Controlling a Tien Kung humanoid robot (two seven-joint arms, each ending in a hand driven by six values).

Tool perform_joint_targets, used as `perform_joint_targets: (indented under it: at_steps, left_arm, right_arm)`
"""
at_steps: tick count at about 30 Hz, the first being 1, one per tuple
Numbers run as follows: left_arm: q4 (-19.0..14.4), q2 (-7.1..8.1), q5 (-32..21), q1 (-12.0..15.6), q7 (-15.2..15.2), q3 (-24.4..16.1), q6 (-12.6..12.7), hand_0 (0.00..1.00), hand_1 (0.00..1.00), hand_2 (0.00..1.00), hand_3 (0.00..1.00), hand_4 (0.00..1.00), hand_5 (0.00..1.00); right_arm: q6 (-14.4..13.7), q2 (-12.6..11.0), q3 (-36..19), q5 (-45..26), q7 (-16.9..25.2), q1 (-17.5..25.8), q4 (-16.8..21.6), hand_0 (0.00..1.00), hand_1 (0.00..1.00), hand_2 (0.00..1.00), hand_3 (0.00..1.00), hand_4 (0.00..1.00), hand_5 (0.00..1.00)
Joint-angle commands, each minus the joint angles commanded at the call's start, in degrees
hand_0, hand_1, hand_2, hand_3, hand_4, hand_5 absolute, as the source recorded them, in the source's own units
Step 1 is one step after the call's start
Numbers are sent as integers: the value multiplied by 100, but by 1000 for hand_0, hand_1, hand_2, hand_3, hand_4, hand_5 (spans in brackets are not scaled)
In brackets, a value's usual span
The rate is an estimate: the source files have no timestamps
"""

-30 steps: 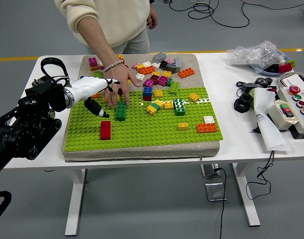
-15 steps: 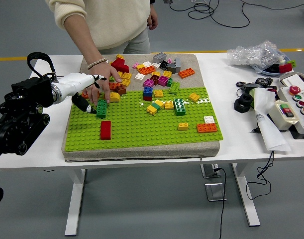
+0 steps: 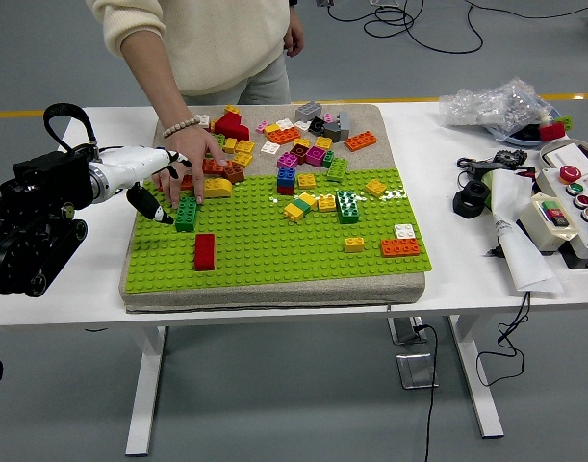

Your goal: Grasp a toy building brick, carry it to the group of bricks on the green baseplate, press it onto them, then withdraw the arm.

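Observation:
My left hand (image 3: 159, 189), white with dark fingertips, hovers open over the left edge of the green baseplate (image 3: 274, 255) and holds nothing. A dark green brick (image 3: 186, 215) stands on the plate just right of my thumb. A person's hand (image 3: 190, 154) reaches down from the far side, its fingertips on or just above that brick. A red brick (image 3: 205, 251) stands alone nearer the front. Several coloured bricks (image 3: 313, 192) cluster mid-plate. My right arm is out of view.
Loose bricks (image 3: 303, 130) lie on the beige pad behind the plate. On the right of the table are a button box (image 3: 568, 207), a plastic bag (image 3: 496, 104), black parts (image 3: 474, 192) and a paper sheet (image 3: 520, 236).
The person's hand has slid the dark green brick leftward across the plate. My left hand has drawn back to the left along with it, still holding nothing.

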State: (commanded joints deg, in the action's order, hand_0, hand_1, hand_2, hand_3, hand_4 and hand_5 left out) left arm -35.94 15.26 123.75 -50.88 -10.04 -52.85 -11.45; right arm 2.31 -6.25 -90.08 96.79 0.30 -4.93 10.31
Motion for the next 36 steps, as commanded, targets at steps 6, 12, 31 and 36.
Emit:
perform_joint_targets:
  at_steps: [6,12,31,36]
  left_arm:
    - [194,-74,-108,-101,-79,105,141,956,904,725,867,997,89]
    - [230,-78,-151,-131,-106,128,249,933,860,606,799,835,2]
    - [243,-76,-208,-141,-174,134,294,887,830,610,801,787,2]
    - [318,-109,-195,-176,-182,177,164,924,894,733,865,901,2]
  right_arm:
    - [-1,-3,15,-3,7,-18,0,777,705,749,766,998,776]
    - [6,-3,12,14,4,-7,0,776,705,749,767,998,776]
    - [14,3,4,58,7,-2,0,777,706,749,767,998,777]
    - [18,1,5,70,7,-6,0,777,706,748,767,998,776]
